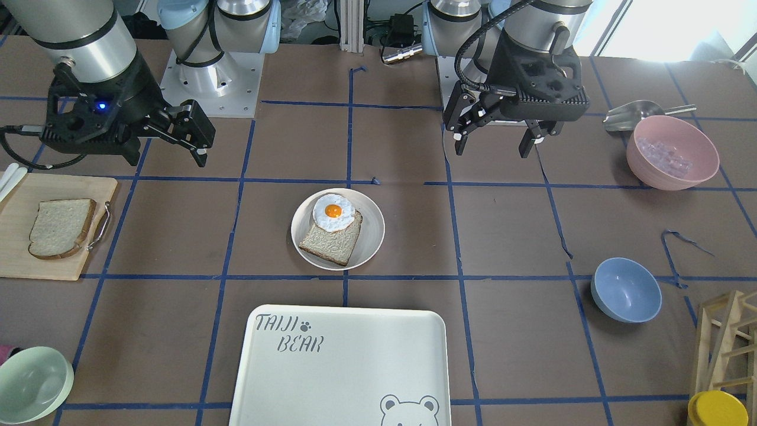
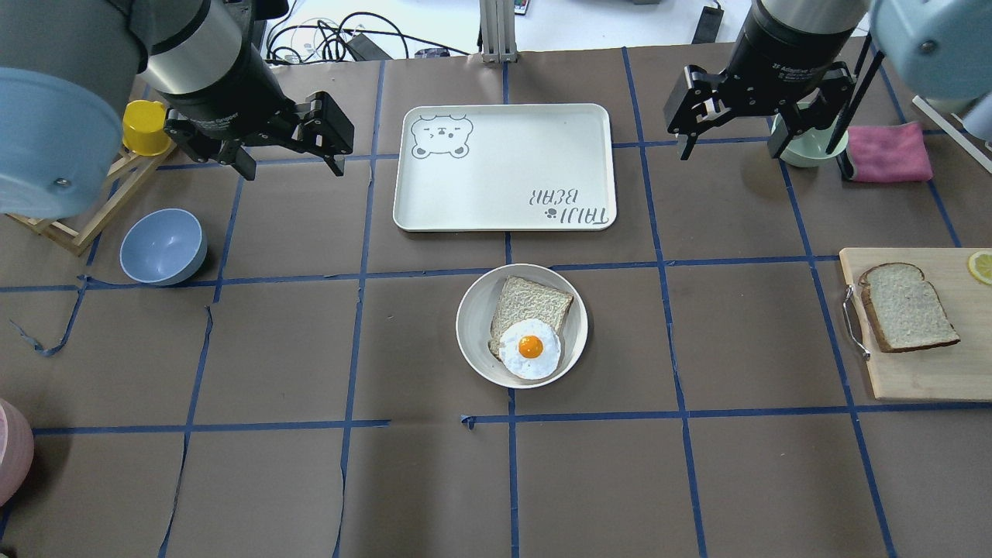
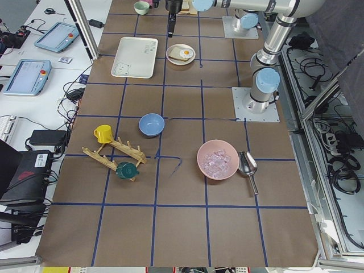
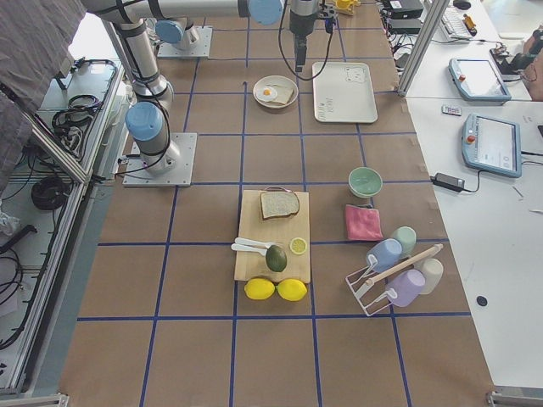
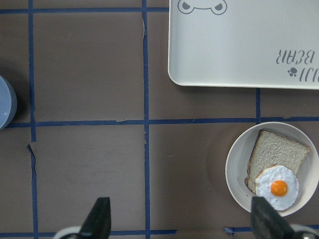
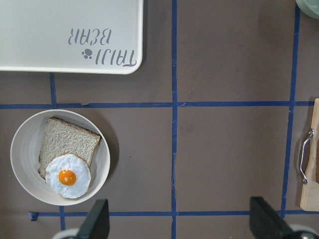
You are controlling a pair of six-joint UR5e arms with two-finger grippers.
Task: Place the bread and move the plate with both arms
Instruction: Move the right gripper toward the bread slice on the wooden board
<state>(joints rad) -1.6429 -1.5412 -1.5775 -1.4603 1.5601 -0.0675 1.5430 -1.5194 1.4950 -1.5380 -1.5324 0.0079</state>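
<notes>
The plain bread [image 1: 62, 228] lies on a wooden cutting board [image 1: 35, 260] on the robot's right side of the table; it also shows in the overhead view [image 2: 907, 306]. The off-white plate [image 1: 372, 228] sits mid-table and holds a smaller bread slice topped with a fried egg [image 1: 333, 213]. The plate also shows in the overhead view [image 2: 473, 318] and both wrist views [image 5: 239, 169] [image 6: 25, 149]. My left gripper [image 1: 494, 145] [image 2: 291, 159] [image 5: 182, 224] hovers open and empty. My right gripper [image 1: 198, 142] [image 2: 732, 147] [image 6: 180, 221] hovers open and empty, between the plate and the board.
The "TAIJI BEAR" tray [image 2: 504, 167] lies just beyond the plate. A blue bowl [image 2: 163, 246] and a yellow cup [image 2: 146, 128] on a wooden rack sit on the left side. A green bowl [image 2: 802, 151] and a pink cloth [image 2: 887, 151] are near the right gripper. A pink bowl [image 1: 672, 151] stands near the left base.
</notes>
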